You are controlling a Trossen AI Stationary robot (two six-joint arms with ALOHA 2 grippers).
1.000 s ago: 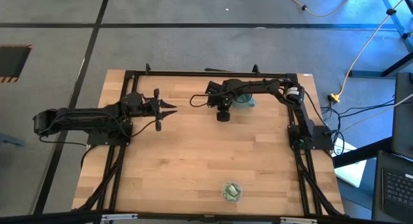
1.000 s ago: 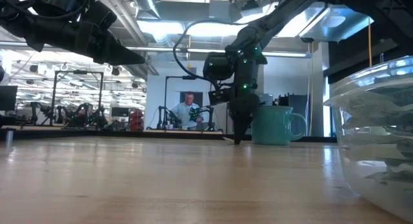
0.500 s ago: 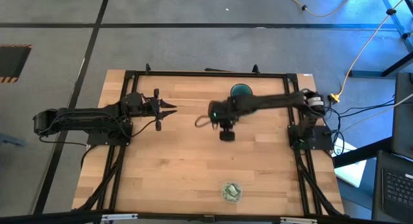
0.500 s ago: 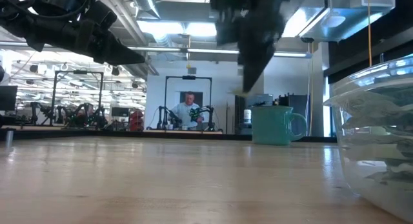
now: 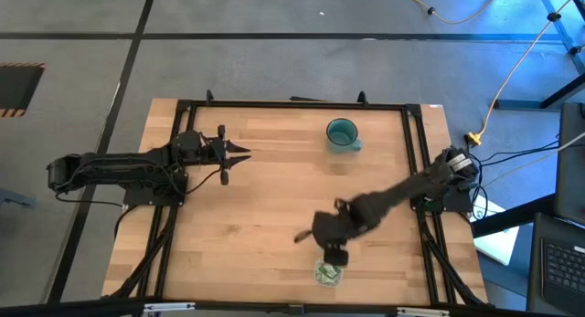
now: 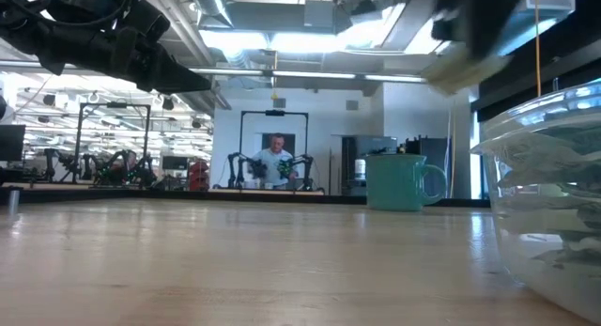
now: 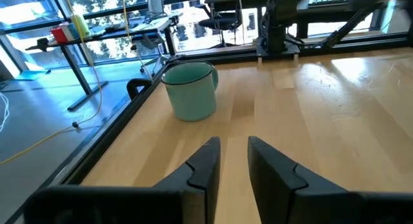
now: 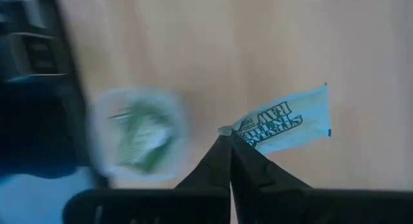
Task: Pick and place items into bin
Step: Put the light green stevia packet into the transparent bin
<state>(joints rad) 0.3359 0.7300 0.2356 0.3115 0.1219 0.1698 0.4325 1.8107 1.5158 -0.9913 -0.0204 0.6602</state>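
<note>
The tabletop [image 5: 256,216] is pale butcher-block wood, bordered by a black metal frame [image 5: 292,104]. It stands on a grey floor [image 5: 274,66] crossed by dark lines. A yellow cable [image 5: 512,75] trails over the floor on one side, near a blue-lit patch. Beyond the table the room opens into a long workshop with bright ceiling lights [image 6: 235,39] and exposed ducting. A person [image 6: 275,164] sits at a far bench between black stands. On one side, glass panes [image 7: 97,17] let in daylight.
</note>
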